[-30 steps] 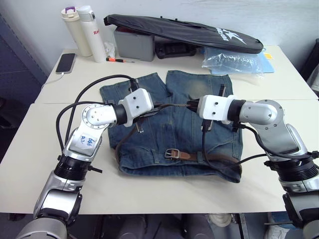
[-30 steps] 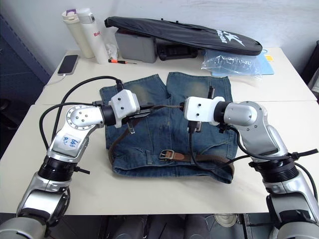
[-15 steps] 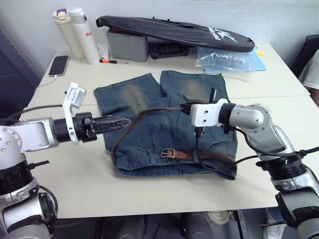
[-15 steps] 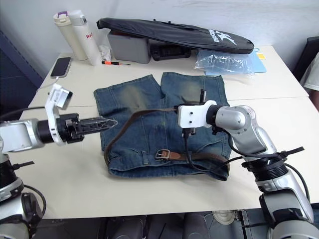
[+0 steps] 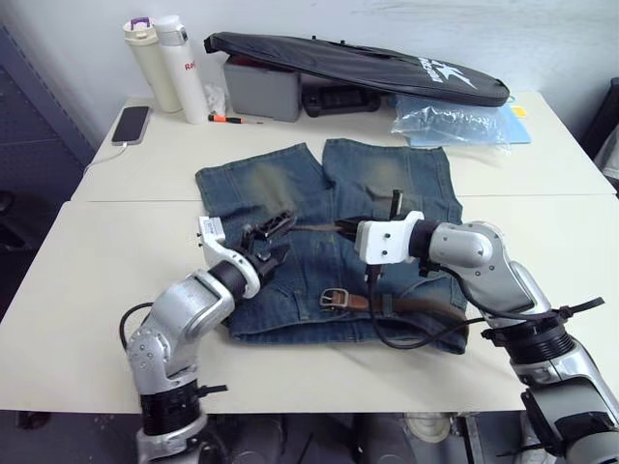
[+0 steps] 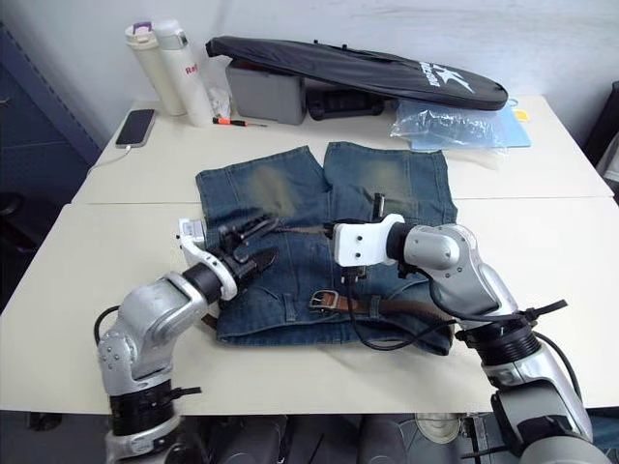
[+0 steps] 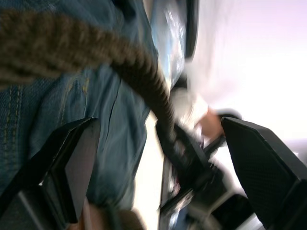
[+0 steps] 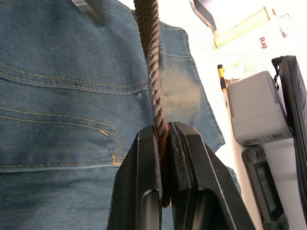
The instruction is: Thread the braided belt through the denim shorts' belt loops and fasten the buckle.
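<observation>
The denim shorts (image 5: 387, 184) lie flat on the table, waistband toward me. The braided belt (image 5: 411, 305) runs along that waistband, its silver buckle (image 5: 334, 297) lying on the denim near the middle. The free brown end rises over the shorts, with my right gripper (image 5: 343, 228) shut on it. In the right wrist view the belt (image 8: 148, 48) is pinched between the fingers (image 8: 144, 158). My left gripper (image 5: 278, 242) is open just left of the right one. The belt (image 7: 139, 72) passes outside its spread fingers (image 7: 72, 158) without being clamped. I cannot make out the belt loops.
At the back of the table lie a long black zipped bag (image 5: 358, 63), a grey box (image 5: 259, 87), two bottles (image 5: 169, 63), a phone (image 5: 129, 123), an orange pen (image 5: 232, 118) and a clear plastic bag (image 5: 455, 121). A black robot cable (image 5: 416, 333) hangs over the waistband.
My left gripper let go of the belt and opened, swung out to the left, then came back beside the belt. The right gripper kept its hold. The camera shifted.
</observation>
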Robot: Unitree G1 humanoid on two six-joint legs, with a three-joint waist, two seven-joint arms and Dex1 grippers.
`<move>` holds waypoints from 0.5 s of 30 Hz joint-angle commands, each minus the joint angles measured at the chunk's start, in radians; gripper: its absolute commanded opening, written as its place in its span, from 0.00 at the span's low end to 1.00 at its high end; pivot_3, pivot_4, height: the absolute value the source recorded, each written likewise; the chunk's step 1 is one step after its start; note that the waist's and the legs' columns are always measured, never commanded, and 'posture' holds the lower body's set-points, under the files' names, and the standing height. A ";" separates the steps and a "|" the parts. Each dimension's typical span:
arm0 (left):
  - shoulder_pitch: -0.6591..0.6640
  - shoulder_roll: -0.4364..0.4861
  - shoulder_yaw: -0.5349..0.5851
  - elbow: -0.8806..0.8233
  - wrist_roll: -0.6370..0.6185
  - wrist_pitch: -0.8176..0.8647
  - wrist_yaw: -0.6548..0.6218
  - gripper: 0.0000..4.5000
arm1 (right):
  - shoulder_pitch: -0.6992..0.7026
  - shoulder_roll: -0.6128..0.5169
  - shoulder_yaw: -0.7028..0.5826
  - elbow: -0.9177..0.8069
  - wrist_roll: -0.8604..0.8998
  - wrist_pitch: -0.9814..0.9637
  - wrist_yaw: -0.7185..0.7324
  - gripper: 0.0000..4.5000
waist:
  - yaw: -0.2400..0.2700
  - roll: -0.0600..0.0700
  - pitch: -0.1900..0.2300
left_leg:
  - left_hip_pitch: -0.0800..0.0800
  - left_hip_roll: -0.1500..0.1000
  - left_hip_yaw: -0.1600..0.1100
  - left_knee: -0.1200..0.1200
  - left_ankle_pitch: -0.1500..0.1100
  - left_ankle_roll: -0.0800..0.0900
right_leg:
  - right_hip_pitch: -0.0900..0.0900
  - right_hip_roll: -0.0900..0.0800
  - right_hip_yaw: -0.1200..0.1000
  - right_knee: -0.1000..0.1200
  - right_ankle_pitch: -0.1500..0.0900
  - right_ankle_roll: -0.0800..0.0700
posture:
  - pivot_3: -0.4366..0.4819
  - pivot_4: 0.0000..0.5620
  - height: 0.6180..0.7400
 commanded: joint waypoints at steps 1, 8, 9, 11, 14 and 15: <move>-0.039 -0.036 0.034 -0.061 -0.012 -0.085 0.117 0.98 | 0.007 -0.011 -0.032 -0.063 0.005 0.002 -0.009 0.00 | 0.000 0.000 0.000 | 0.000 0.000 0.001 0.000 0.000 0.000 | 0.000 0.000 0.001 0.000 0.000 0.000 | 0.48 0.27 1.00; -0.078 -0.084 0.015 -0.048 -0.012 -0.136 0.264 0.98 | 0.023 -0.010 -0.037 -0.104 0.004 0.025 -0.006 0.00 | 0.003 0.000 0.000 | -0.002 0.000 0.001 0.001 0.000 0.001 | 0.000 0.000 0.001 -0.004 0.002 0.001 | 0.48 0.27 1.00; -0.079 -0.089 0.011 -0.048 -0.012 -0.141 0.279 0.98 | 0.024 -0.009 -0.037 -0.109 0.004 0.028 -0.007 0.00 | 0.003 0.000 0.000 | -0.002 0.000 0.001 0.001 0.000 0.001 | 0.000 0.000 0.001 -0.005 0.002 0.002 | 0.48 0.27 1.00; -0.083 -0.098 0.005 -0.042 -0.012 -0.146 0.299 0.98 | 0.026 -0.009 -0.037 -0.119 0.005 0.030 -0.007 0.00 | 0.003 0.000 0.000 | -0.002 0.000 0.001 0.001 0.000 0.001 | 0.000 0.001 0.001 -0.006 0.003 0.002 | 0.48 0.27 1.00; -0.091 -0.109 -0.006 -0.029 -0.012 -0.155 0.319 0.98 | 0.032 -0.009 -0.038 -0.135 0.005 0.032 -0.009 0.00 | 0.004 0.000 0.000 | -0.003 0.000 0.001 0.001 -0.001 0.001 | 0.000 0.001 0.001 -0.007 0.004 0.002 | 0.48 0.27 1.00; -0.093 -0.111 -0.008 -0.024 -0.012 -0.163 0.324 0.98 | 0.034 -0.009 -0.039 -0.139 0.005 0.034 -0.010 0.00 | 0.004 0.000 0.000 | -0.003 0.000 0.001 0.001 -0.001 0.001 | 0.000 0.001 0.001 -0.008 0.004 0.002 | 0.48 0.27 1.00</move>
